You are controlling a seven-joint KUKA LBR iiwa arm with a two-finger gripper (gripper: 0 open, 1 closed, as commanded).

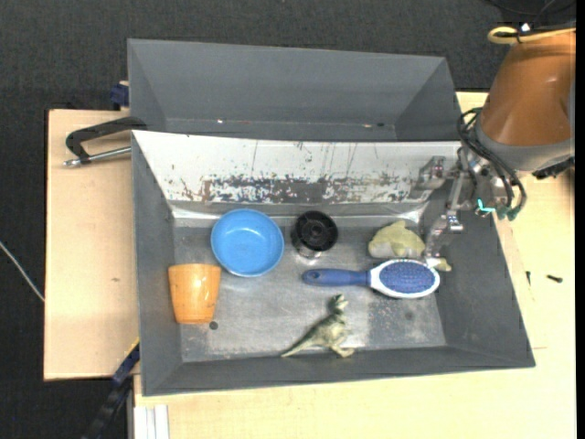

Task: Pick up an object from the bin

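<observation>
Six small things lie in the grey bin (pixel 256 323), and the tool (pixel 445 222) hangs at centre right just beside a pale lump (pixel 395 240) and a blue brush (pixel 405 278), likely poised to grasp one; whether released or clenched cannot be told.

a: what's the room like on your feed?
b: i see dark floor (pixel 274 7) with a rough, carpet-like weave, along the top and down the left side.
a: anything lying on it?
b: a thin pale wire (pixel 20 268) crossing the left edge. the light looks even and soft, coming from above.
</observation>
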